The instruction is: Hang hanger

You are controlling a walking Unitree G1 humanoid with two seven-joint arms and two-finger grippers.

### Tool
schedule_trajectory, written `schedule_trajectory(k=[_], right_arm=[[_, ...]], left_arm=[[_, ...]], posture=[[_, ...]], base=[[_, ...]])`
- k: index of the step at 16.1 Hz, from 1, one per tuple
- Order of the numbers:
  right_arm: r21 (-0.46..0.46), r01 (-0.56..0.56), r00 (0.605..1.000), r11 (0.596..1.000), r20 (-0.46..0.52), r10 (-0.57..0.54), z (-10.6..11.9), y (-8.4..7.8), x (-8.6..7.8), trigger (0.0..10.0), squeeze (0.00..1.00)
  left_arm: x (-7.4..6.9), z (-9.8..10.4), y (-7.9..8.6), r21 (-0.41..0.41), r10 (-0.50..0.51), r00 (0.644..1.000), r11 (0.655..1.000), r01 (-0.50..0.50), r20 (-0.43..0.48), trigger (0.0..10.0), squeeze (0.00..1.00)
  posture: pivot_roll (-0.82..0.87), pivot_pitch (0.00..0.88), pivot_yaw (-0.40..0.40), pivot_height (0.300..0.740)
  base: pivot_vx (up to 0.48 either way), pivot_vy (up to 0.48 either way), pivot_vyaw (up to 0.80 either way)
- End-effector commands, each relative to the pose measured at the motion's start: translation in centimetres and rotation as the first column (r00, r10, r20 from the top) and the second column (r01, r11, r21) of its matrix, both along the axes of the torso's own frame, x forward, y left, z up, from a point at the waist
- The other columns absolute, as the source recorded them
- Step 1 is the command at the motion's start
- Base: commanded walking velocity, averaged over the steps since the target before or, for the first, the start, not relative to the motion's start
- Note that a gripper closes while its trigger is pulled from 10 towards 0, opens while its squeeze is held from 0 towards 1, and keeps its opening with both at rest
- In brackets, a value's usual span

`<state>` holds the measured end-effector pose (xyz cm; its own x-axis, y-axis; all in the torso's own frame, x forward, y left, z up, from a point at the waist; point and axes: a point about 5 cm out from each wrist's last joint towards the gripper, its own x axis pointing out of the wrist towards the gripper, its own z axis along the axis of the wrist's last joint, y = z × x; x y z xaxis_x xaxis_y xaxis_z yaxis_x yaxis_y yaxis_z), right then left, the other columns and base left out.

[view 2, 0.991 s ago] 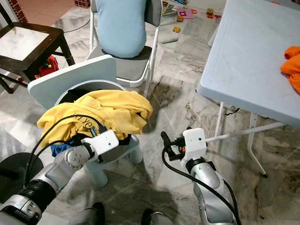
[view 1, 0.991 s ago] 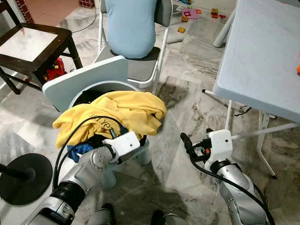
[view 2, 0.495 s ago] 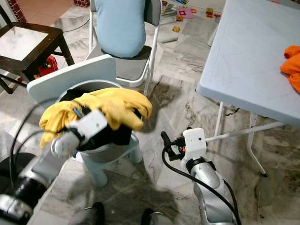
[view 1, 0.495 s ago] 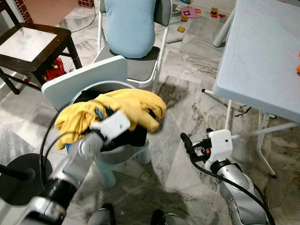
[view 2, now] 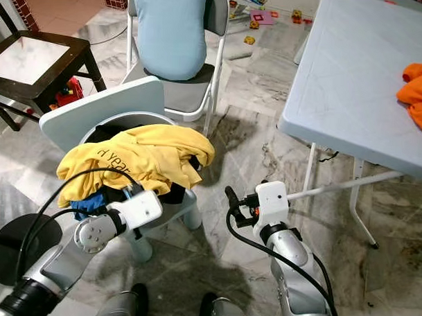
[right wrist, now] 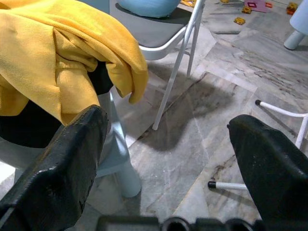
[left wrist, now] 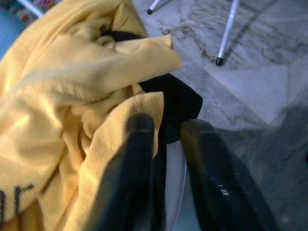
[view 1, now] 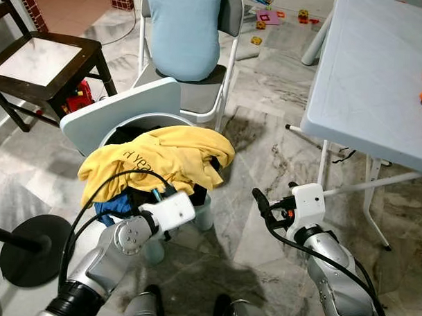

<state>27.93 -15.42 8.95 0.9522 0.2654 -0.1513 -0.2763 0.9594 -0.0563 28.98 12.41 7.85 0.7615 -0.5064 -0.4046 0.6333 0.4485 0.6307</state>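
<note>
A yellow shirt (view 1: 162,153) with dark print lies heaped over a round pale laundry basket (view 1: 201,212), on top of a black garment (left wrist: 178,103) and a blue cloth (view 1: 116,207). My left gripper (left wrist: 167,126) is low at the basket's front side, just under the shirt's hem. Its fingers (left wrist: 139,122) stand narrowly open, pointing at the black garment and the yellow fold. My right gripper (right wrist: 166,159) hovers over the floor to the right of the basket, wide open and holding nothing; from the head it shows at knee height (view 1: 260,200).
The pale backrest of the small chair under the basket stands tilted behind it. A folding chair (view 1: 228,75) with a light blue cushion is beyond. A white folding table (view 1: 380,74) with an orange cloth (view 2: 418,96) is at right. A dark wooden stool (view 1: 41,62) and a black stand base (view 1: 31,249) are at left.
My left arm, raised half a second ago with the yellow shirt bunched up, has dropped back to the basket's front. The shirt lies spread again, its print shifted upward. The right arm is still.
</note>
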Motion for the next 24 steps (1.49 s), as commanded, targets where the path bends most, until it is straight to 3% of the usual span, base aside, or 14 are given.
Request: schedule_trajectory(k=[1, 3, 7, 11, 13, 14, 15, 22, 24], right_arm=[[-0.009, 0.009, 1.0, 1.0, -0.006, -0.009, -0.2, -0.2, -0.2, 10.0, 0.0], [-0.005, 0.006, 1.0, 1.0, -0.004, -0.006, -0.1, 0.0, 0.0, 10.0, 0.0], [-0.006, 0.015, 1.0, 1.0, 0.0, -0.015, -0.1, -0.2, -0.2, 10.0, 0.0], [-0.011, 0.03, 1.0, 1.0, -0.002, -0.03, -0.1, -0.6, -0.6, 10.0, 0.0], [-0.012, 0.035, 0.999, 0.999, -0.003, -0.035, -0.1, -0.7, -0.6, 10.0, 0.0], [-0.013, 0.035, 0.999, 0.999, -0.003, -0.035, -0.1, -0.7, -0.7, 10.0, 0.0], [-0.014, 0.034, 0.999, 0.999, -0.002, -0.034, 0.0, -0.7, -0.6, 10.0, 0.0], [-0.014, 0.042, 0.999, 0.999, 0.0, -0.042, 0.0, -0.7, -0.8, 10.0, 0.0], [-0.014, 0.042, 0.999, 0.999, 0.001, -0.042, 0.1, -0.7, -0.6, 10.0, 0.0]], left_arm=[[-0.2, 0.4, -0.4, 0.034, -0.043, 0.999, 0.998, 0.043, 0.022, 10.0, 1.0], [1.4, 1.7, -0.3, 0.101, -0.059, 0.993, 0.994, 0.048, 0.106, 10.0, 1.0], [4.1, 2.4, 0.7, 0.15, -0.011, 0.989, 0.989, -0.011, 0.147, 10.0, 1.0], [6.2, 2.2, 0.9, 0.194, -0.005, 0.993, 0.981, -0.019, 0.12, 10.0, 1.0], [6.5, 1.9, 1.0, 0.223, -0.009, 0.993, 0.975, -0.017, 0.115, 10.0, 1.0], [6.8, 1.9, 0.9, 0.22, -0.002, 0.993, 0.975, -0.024, 0.117, 6.6, 0.19], [6.9, 2.0, 1.0, 0.209, 0.009, 0.993, 0.977, -0.034, 0.121, 0.0, 0.0], [7.5, 2.7, 0.7, 0.152, 0.027, 0.986, 0.987, -0.052, 0.166, 0.0, 0.0], [7.9, 3.5, 0.4, 0.054, 0.069, 0.98, 0.995, -0.08, 0.189, 0.0, 0.0]], posture=[[0.0, 0.232, -0.053, 0.74], [0.0, 0.231, -0.051, 0.74], [-0.02, 0.233, -0.045, 0.74], [-0.04, 0.243, -0.037, 0.74], [-0.04, 0.243, -0.037, 0.74], [-0.04, 0.243, -0.037, 0.74], [-0.04, 0.243, -0.037, 0.74], [-0.06, 0.251, -0.031, 0.74], [-0.06, 0.249, -0.033, 0.74]], base=[[0.0, 0.0, 0.0], [0.0, 0.0, 0.0], [0.0, 0.0, 0.0], [0.0, 0.0, 0.0], [0.0, 0.0, 0.0], [0.0, 0.0, 0.0], [0.0, 0.0, 0.0], [0.0, 0.0, 0.0], [0.0, 0.0, 0.0]])
